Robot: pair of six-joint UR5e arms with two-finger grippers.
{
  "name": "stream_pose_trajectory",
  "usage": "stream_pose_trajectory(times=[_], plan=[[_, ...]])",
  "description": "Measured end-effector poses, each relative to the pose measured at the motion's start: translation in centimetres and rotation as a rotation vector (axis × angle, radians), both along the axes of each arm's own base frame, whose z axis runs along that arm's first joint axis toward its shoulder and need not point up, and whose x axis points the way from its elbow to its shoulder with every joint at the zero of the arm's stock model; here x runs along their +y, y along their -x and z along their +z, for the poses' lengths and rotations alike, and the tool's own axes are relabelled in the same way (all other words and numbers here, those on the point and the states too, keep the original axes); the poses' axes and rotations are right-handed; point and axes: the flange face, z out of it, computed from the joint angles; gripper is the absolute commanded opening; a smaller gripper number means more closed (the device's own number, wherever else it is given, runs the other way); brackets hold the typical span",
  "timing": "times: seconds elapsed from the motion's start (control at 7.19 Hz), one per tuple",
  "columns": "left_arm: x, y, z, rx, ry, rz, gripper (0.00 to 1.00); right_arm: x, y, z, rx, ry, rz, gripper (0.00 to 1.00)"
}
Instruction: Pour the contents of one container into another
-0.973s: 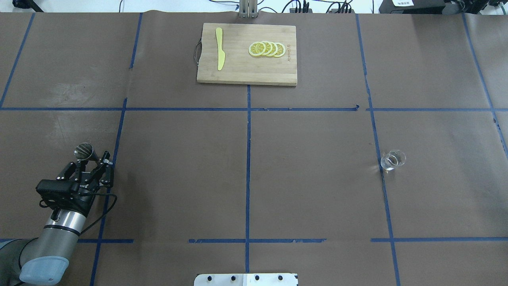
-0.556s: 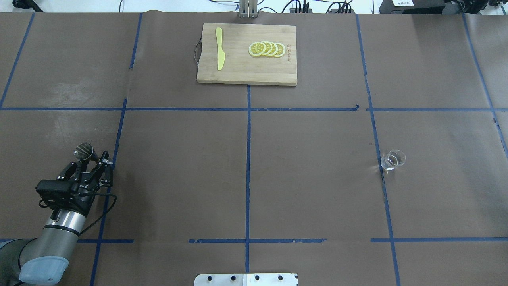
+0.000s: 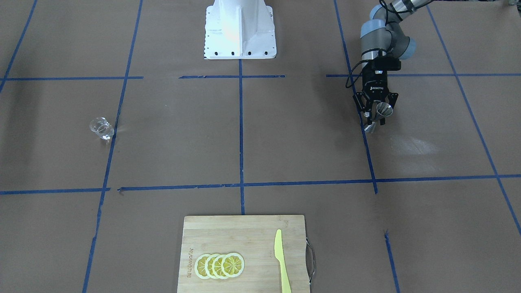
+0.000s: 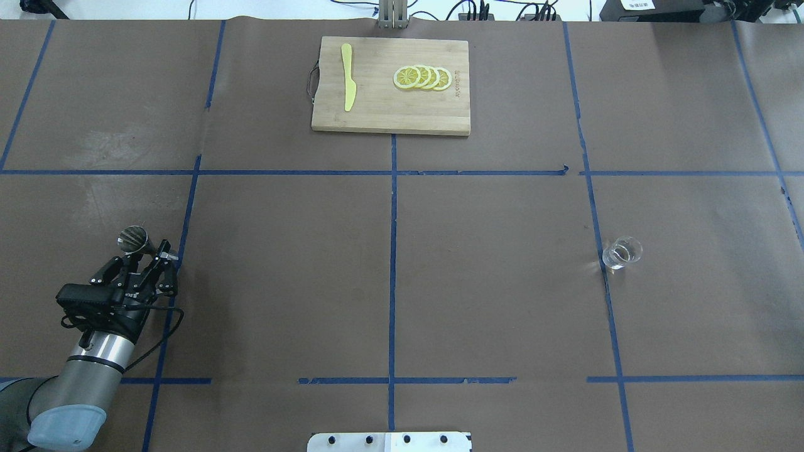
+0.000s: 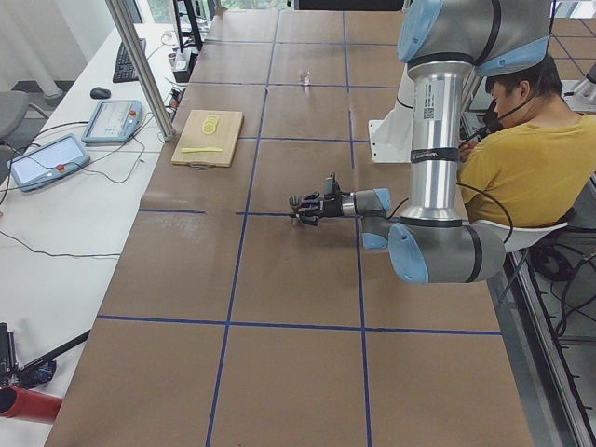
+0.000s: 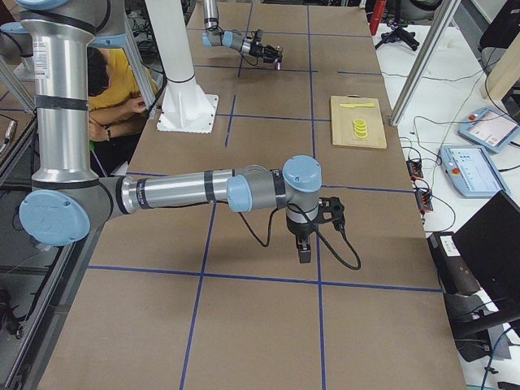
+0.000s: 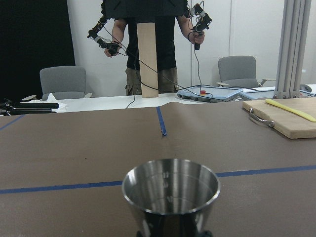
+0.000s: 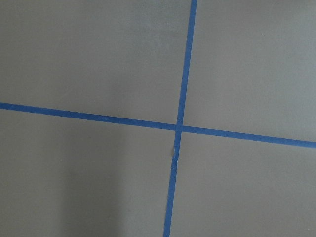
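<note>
While the left wrist view shows the jigger (image 7: 170, 193) as a shiny steel cone, mouth up and low in the frame, we see its hourglass shape only in the front-facing view, at upper right. The left gripper (image 3: 376, 117) has a finger on each side of it; we cannot tell whether they pinch it. The clear glass (image 4: 622, 252) stands alone at the overhead frame's right middle, well apart. Only the right side view shows the right gripper (image 6: 305, 250), pointing down; we cannot tell its state. Its wrist view shows crossed blue tape (image 8: 178, 127).
</note>
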Motion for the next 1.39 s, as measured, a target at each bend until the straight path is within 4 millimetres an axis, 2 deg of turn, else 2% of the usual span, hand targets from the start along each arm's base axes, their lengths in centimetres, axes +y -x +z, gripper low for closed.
stream_pose_trajectory(times=[0.14,0.28,0.42,0.7,0.97,1.39], plan=[[0.0,0.1,0.1,0.004,0.001,0.004,0.32,0.0,0.0,0.0,0.000,-0.001,0.000,1.00],[0.0,0.2,0.3,0.009,0.001,0.005,0.12,-0.1,0.0,-0.1,0.000,-0.002,0.000,1.00],[0.1,0.3,0.6,0.015,0.000,0.006,0.02,-0.1,0.0,-0.2,0.000,-0.003,0.001,1.00],[0.1,0.5,0.7,0.024,-0.003,0.006,0.00,-0.1,0.0,-0.3,-0.001,-0.005,0.001,1.00],[0.0,0.8,-0.1,0.043,-0.012,0.007,0.00,-0.1,0.0,-0.4,-0.001,-0.006,0.001,1.00],[0.3,2.4,-4.7,0.046,-0.101,0.047,0.00,-0.1,0.0,-0.3,-0.001,-0.006,0.001,1.00]])
